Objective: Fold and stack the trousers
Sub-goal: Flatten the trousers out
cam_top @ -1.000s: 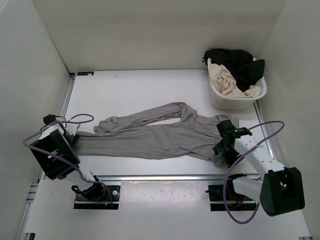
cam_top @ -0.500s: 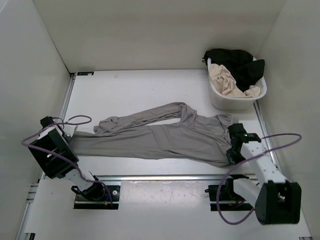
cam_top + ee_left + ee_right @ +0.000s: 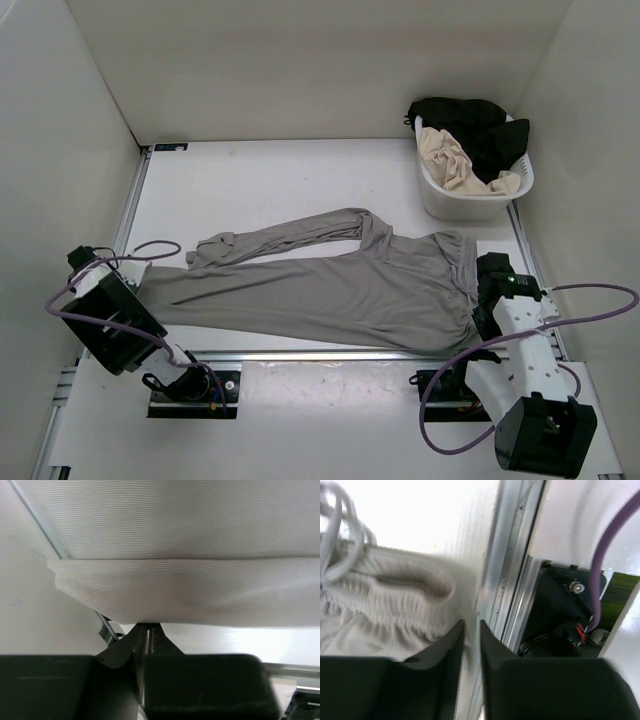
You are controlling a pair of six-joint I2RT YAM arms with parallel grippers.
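The grey trousers (image 3: 330, 285) lie stretched flat across the table, waist at the right, legs running left. My left gripper (image 3: 128, 278) is at the near leg's cuff. In the left wrist view its jaws (image 3: 148, 626) are shut on the hem of the ribbed cloth (image 3: 190, 580). My right gripper (image 3: 480, 300) is at the waistband. In the right wrist view its fingers (image 3: 471, 625) stand a narrow slit apart with pale cloth in it. The gathered waistband (image 3: 395, 595) and its drawstring (image 3: 340, 545) lie just left of them.
A white basket (image 3: 450, 208) stands at the back right, holding a beige garment (image 3: 450, 160) and a black garment (image 3: 480, 125). Metal rails run along the table's front edge (image 3: 320, 353) and right edge (image 3: 512, 570). A purple cable (image 3: 615, 535) loops by the right arm. White walls enclose the table.
Both grippers closed on the trousers and moved apart, the left one leftward, the right one rightward. The cloth has been pulled wider and flatter, and the waist now sits nearer the right edge.
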